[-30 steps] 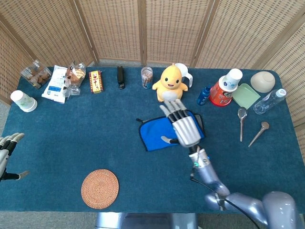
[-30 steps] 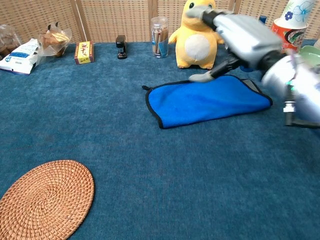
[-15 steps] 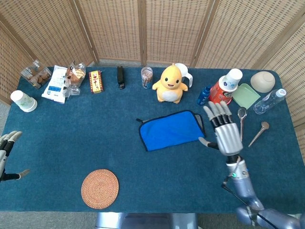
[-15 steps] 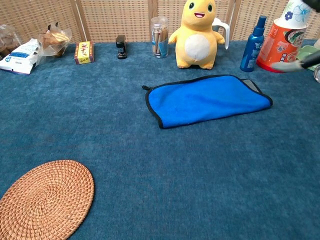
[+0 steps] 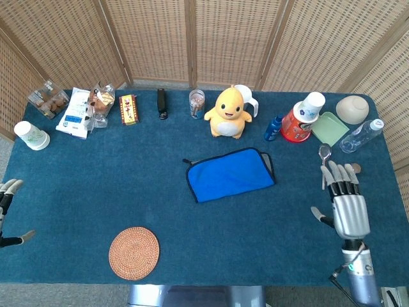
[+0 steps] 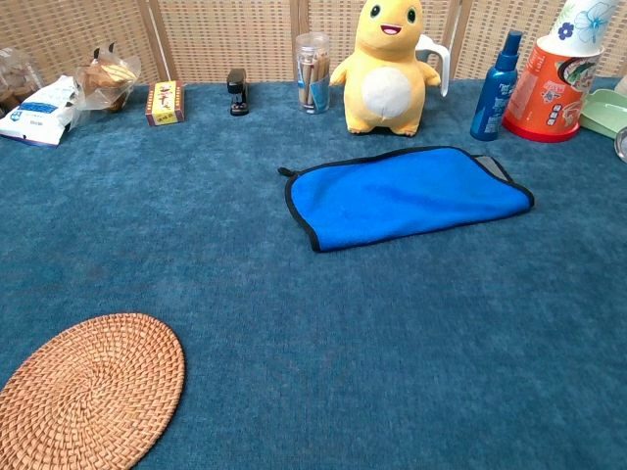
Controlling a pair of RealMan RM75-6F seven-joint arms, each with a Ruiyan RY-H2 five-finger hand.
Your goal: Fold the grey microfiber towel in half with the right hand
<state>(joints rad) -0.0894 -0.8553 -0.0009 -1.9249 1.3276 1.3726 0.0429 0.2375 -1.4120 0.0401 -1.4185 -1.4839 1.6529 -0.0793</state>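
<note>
Blue-carpeted table [image 5: 128,185], towel [image 5: 230,174] lying folded at centre — your right hand [image 5: 348,208], fingers spread and empty at lower right, could drag the fold open on any return.

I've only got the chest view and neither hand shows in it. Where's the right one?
Observer: The right hand hovers over the right end of the table, well to the right of the towel. Its fingers are spread and it holds nothing.
Operator: Anything close to it?
Observer: A metal spoon lies on the table, in line with its fingertips as seen from above. I cannot tell whether they touch.
Operator: And the left hand?
Observer: The left hand is at the table's left edge, only partly in frame, and also holds nothing.
</note>
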